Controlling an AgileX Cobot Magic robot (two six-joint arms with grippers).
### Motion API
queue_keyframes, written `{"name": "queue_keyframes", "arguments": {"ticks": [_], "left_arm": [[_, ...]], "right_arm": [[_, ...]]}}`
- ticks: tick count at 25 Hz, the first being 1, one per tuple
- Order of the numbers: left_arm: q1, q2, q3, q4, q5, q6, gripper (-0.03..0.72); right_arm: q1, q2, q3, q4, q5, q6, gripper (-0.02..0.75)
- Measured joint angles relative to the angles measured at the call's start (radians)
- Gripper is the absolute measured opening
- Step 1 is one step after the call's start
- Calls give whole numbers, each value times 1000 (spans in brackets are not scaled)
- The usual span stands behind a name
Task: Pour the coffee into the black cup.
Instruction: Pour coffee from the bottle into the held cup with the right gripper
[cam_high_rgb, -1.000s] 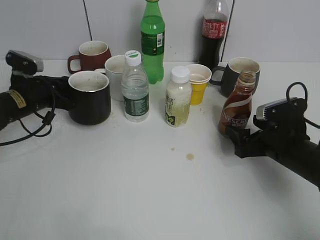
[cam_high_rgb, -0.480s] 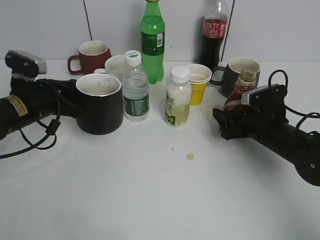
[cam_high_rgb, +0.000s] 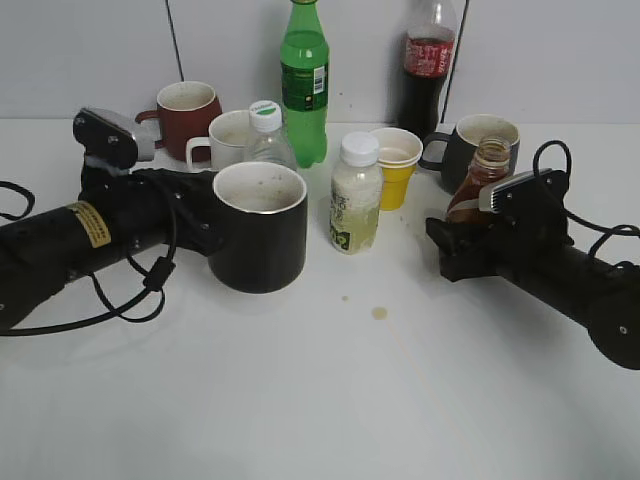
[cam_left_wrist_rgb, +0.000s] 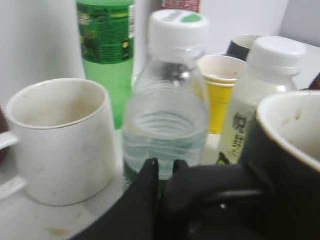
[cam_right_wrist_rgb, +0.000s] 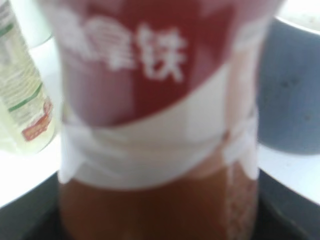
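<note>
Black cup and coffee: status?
Left gripper shut on black cup. Right gripper shut on coffee, upright. Pale bottle stands between.

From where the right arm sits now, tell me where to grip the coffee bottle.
Grip the Nescafe bottle around its curvy lower body, coming in from the right gripper's side. The neck is narrow and uncapped, so holding low keeps the mouth clear for pouring.

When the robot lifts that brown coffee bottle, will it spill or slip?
The coffee bottle has no cap, so tipping it would probably spill coffee. Its glossy, curvy body may be slippery. It looks fairly full in the right wrist view, so likely heavy for its size.
</note>
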Motion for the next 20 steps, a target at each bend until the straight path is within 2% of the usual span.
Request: {"name": "queue_keyframes", "arguments": {"ticks": [6,10,15,20], "left_arm": [[-77,0,-7,-12,3,1,55],[-118,0,-47,-25,9,2,55],[-159,0,-113,-31,71,11,55],[-170,0,-126,-30,78,22,55]], "right_arm": [[31,-186,2,-43,82,-172,503],[84,-303,-15,-37,174,-342,503],[141,-333,-69,-30,226,-579,503],[150,-333,-101,-29,249,-785,503]]}}
